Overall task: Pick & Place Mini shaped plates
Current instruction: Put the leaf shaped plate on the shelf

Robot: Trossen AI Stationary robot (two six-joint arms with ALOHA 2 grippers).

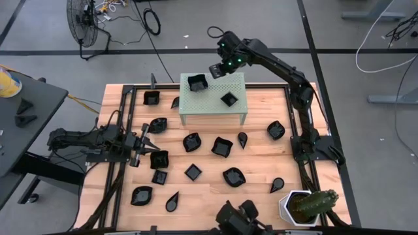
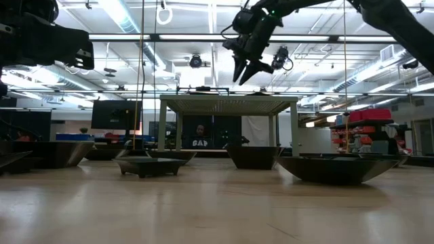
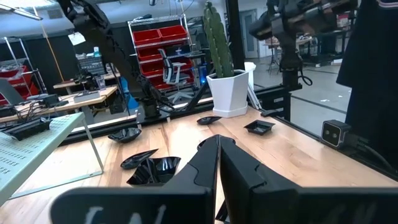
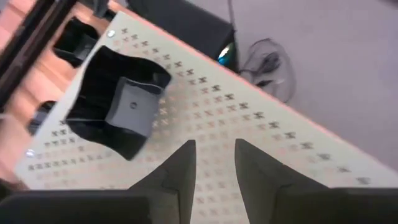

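Note:
Many mini shaped plates, glossy black with raised rims, lie scattered on the wooden table, such as a wavy one (image 1: pixel 191 141) and a square one (image 1: pixel 193 172). Two more rest on the pale green perforated stand (image 1: pixel 212 104): a wavy square plate (image 1: pixel 196 83) (image 4: pixel 118 102) and a smaller one (image 1: pixel 228 98). My right gripper (image 1: pixel 217 69) (image 2: pixel 247 71) (image 4: pixel 214 155) hangs open above the stand's far edge, beside the wavy square plate, holding nothing. My left gripper (image 1: pixel 150 143) (image 3: pixel 217 155) is held shut well above the table's left, close to a plate (image 1: pixel 159 158).
A white hexagonal pot with a cactus (image 1: pixel 297 207) (image 3: pixel 230 93) stands at the near right corner. Black rails frame the table (image 1: pixel 261 156). Plates crowd the middle and near left. A third dark device (image 1: pixel 238 219) sits at the near edge.

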